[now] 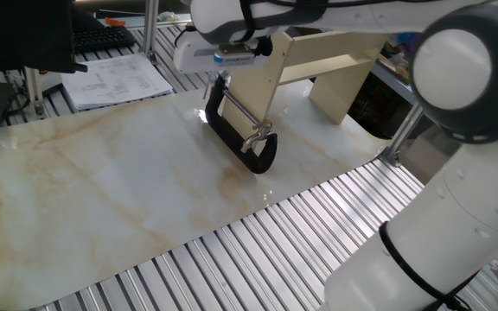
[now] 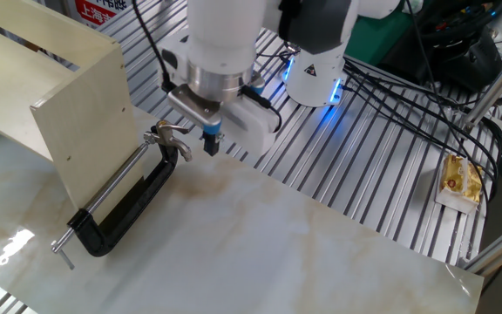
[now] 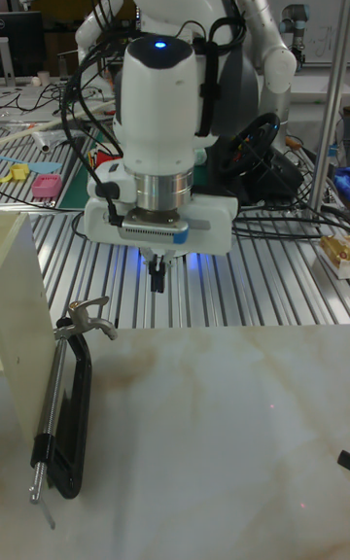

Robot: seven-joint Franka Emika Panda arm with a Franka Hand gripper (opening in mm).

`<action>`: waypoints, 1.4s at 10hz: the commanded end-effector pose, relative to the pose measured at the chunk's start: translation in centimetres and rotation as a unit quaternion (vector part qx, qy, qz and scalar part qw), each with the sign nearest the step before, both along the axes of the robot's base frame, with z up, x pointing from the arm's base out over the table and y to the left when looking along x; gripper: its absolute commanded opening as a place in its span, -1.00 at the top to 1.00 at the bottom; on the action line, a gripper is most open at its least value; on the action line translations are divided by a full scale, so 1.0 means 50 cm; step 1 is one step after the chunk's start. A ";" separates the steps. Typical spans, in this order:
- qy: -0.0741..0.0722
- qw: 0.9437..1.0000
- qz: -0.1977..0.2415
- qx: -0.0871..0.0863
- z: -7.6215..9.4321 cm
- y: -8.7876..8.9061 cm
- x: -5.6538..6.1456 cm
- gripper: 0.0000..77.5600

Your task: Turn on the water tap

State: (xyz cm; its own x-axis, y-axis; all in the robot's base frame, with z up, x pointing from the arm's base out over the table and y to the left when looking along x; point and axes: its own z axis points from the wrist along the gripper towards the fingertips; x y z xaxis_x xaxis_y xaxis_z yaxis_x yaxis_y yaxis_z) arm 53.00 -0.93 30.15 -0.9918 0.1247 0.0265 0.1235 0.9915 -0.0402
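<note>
A pale marbled slab (image 2: 321,253) is seen laid over a ribbed aluminium table (image 2: 382,131), its glossy face veined in tan. Behind the table, in the tall fixed view, a cluttered lab is made out: black cables (image 3: 262,157), shelving, a second white arm at the back. A printed sheet (image 1: 115,79) and a keyboard (image 1: 102,36) are noted at the far edge in one fixed view, and a small yellow packet (image 2: 460,181) on the ribs at the right in the other.

The C-clamp (image 2: 129,205) is found standing upright on the slab, its black curved body spanned by the silver rod, clamped against the wall of the beige arch (image 2: 77,96); its chrome lever (image 2: 168,133) is seen at the end nearest the arm. The arch is pressed right beside it on the far side.

The gripper (image 2: 209,144) is held above the slab edge, just beside the lever and apart from it, fingers (image 3: 157,278) drawn narrow, nearly together, with nothing between them. In one fixed view the fingertips blend with the black clamp below the hand.
</note>
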 end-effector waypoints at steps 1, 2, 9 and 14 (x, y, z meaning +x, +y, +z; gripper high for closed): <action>-0.016 0.999 -0.050 0.004 -0.030 -0.036 -0.058 1.00; -0.013 0.998 -0.060 0.001 -0.027 -0.044 -0.071 1.00; -0.015 0.981 -0.184 -0.060 -0.023 -0.064 -0.083 1.00; -0.017 0.978 -0.201 -0.062 -0.052 -0.108 -0.046 1.00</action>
State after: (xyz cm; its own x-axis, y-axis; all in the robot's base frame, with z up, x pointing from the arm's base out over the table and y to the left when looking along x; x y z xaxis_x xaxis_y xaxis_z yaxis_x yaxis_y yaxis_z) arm 50.20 -5.38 28.12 -0.8652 0.4993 -0.0465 0.4999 0.8511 -0.1602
